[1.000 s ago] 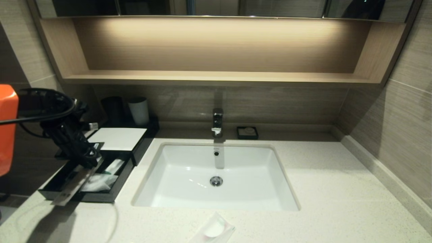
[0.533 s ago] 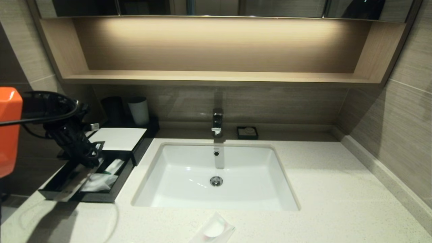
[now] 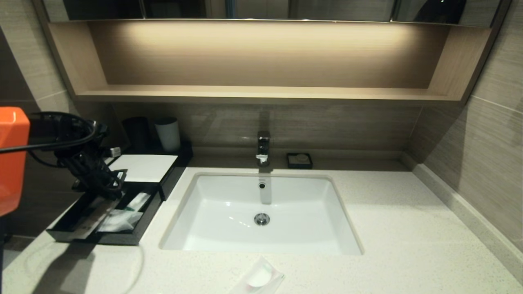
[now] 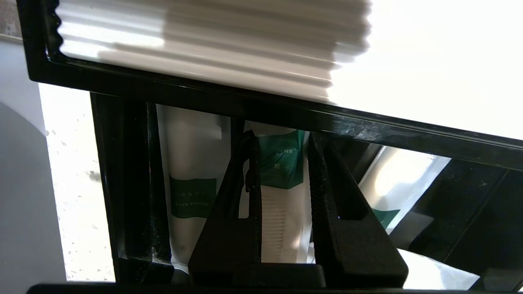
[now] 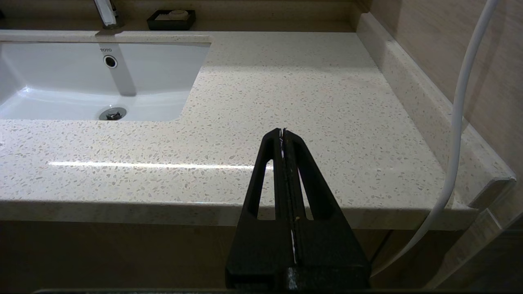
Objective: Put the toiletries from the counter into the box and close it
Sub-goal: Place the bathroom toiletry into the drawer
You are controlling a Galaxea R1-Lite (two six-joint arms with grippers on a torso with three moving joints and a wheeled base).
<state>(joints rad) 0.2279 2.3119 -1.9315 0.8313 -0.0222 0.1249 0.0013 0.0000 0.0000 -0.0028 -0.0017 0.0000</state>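
Black and glossy, the low rectangular box (image 3: 141,173) with its flat white top sits at the desk's (image 3: 408,228) far left, its shallow drawer tray (image 3: 135,230) pulled out. You have long whitish packets with green ends (image 4: 282,167) lying in the tray already, beside a long clear sleeve (image 3: 88,218). Your left gripper (image 4: 282,163) hangs over them, jaws narrowly parted and holding nothing. The small square clear sachet with a white disc (image 3: 258,277) lies on the desk in front of the white sink (image 3: 261,212), so it remains to load, then the drawer to shut. Your right gripper (image 5: 282,131), pressed closed and empty, waits off the desk's front edge.
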